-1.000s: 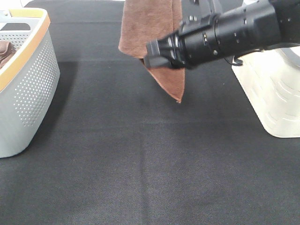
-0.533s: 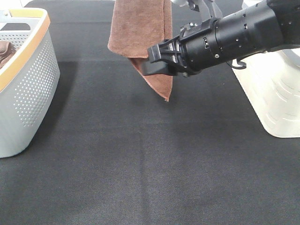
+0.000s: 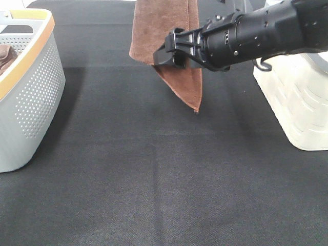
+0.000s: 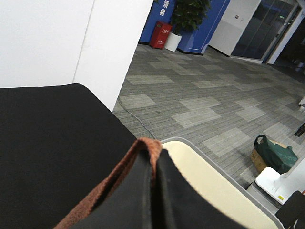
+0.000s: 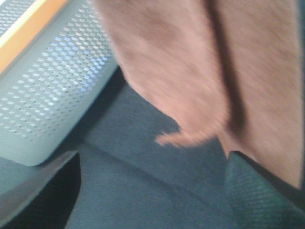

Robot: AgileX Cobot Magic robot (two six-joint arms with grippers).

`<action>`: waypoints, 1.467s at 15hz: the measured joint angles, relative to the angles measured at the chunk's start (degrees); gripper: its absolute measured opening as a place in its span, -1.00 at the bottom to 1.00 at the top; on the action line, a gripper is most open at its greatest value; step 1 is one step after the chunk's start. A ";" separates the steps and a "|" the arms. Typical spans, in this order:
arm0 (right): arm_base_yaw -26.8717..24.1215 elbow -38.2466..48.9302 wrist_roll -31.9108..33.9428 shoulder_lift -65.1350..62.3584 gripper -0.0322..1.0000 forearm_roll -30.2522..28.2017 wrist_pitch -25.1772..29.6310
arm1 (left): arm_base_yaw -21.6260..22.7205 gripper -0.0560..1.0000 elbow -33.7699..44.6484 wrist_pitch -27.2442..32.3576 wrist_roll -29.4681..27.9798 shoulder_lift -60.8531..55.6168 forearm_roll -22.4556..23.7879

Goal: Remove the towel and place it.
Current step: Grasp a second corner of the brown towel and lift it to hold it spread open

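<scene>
The reddish-brown towel (image 3: 164,25) hangs from above the top edge of the exterior view, its lower corner above the black table. In the left wrist view my left gripper (image 4: 153,162) is shut on the towel's folded edge (image 4: 143,145); this gripper is out of the exterior view. My right gripper (image 3: 168,53) reaches across from the right and sits just in front of the hanging towel at mid height. In the right wrist view the towel (image 5: 190,71) fills the space ahead of the right gripper (image 5: 152,200), whose fingers (image 5: 38,191) are spread wide and hold nothing.
A grey perforated basket with an orange rim (image 3: 31,102) stands at the left, with a darker brown cloth (image 3: 4,57) inside. A cream bin (image 3: 302,102) stands at the right. The table is covered in black cloth (image 3: 154,179).
The hanging towel swung left and then back to the right. My right gripper rose slightly and stays close in front of the towel.
</scene>
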 joint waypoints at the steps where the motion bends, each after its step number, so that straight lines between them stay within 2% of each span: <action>1: 0.00 -0.06 0.11 0.92 0.56 0.29 -0.23 | 0.00 -0.89 0.00 0.00 0.00 -0.06 -0.06; 10: 0.00 -6.59 0.23 5.21 0.42 2.01 -0.34 | 0.00 -0.89 0.00 0.17 -0.06 -0.23 -2.01; 16: 0.00 -6.82 0.23 5.56 -0.87 2.06 -1.89 | 0.00 -0.89 0.00 0.23 -0.06 -0.23 -2.41; 17: 0.00 -6.82 0.17 5.56 -0.94 2.06 -1.72 | 0.00 -0.89 0.00 0.23 -0.06 -0.23 -2.41; 19: 0.00 -6.82 0.17 5.56 -0.94 1.89 0.17 | 0.00 -0.89 0.00 0.23 -0.06 -0.23 -2.41; 21: 0.00 -6.82 0.92 5.56 -0.94 -1.09 4.07 | 0.00 -0.89 0.00 0.23 0.00 -0.23 -0.63; 22: 0.00 -6.82 0.92 5.56 -0.94 -1.09 4.07 | 0.00 -0.89 0.00 0.23 0.00 -0.23 -0.63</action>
